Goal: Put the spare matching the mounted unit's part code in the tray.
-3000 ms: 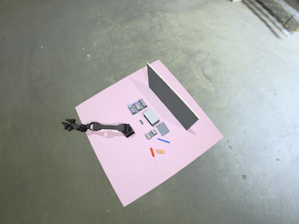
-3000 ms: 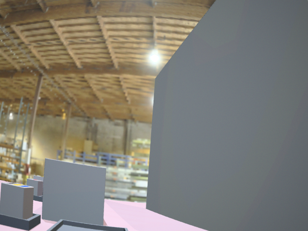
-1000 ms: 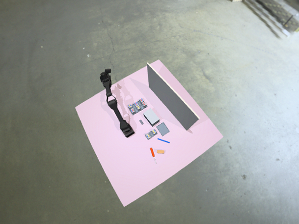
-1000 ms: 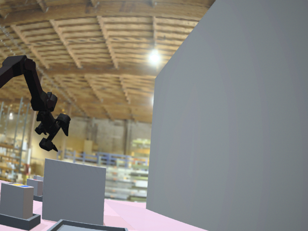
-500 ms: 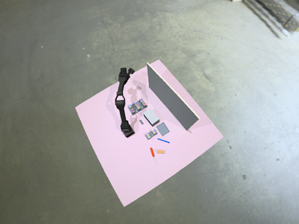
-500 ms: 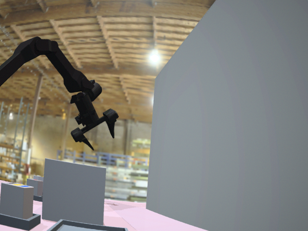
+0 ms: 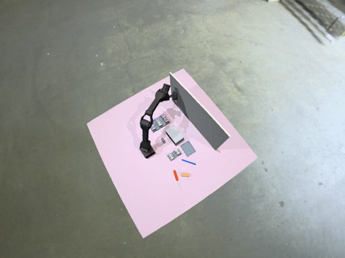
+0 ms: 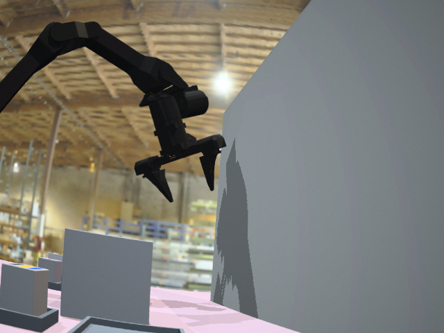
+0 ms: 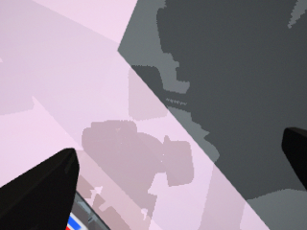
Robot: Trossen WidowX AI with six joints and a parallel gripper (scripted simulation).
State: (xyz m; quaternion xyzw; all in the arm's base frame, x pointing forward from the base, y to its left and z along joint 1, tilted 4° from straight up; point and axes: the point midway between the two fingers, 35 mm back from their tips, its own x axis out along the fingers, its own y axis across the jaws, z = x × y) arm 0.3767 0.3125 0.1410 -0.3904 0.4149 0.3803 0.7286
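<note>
My gripper (image 7: 174, 95) (image 8: 189, 192) (image 9: 183, 148) is open and empty. It hangs high in the air, pointing down, close to the near face of the tall grey panel (image 7: 200, 115) (image 8: 322, 161) (image 9: 244, 57). The mounted unit (image 7: 174, 134) (image 8: 105, 275) is a grey box standing on the pink mat (image 7: 130, 181); no code shows on the faces in view. The flat grey tray (image 7: 187, 148) (image 8: 107, 321) lies beside it. A rack with several spares (image 7: 159, 122) lies below my gripper. A smaller rack with two spares (image 7: 174, 154) lies near the tray, and one of its spares (image 8: 23, 288) shows in the exterior view.
A small dark block (image 7: 162, 140) lies near the arm's base (image 7: 146, 152). A blue pen (image 7: 188, 162), a red screwdriver (image 7: 176, 175) and an orange eraser (image 7: 185, 174) lie on the mat's front part. Concrete floor surrounds the mat.
</note>
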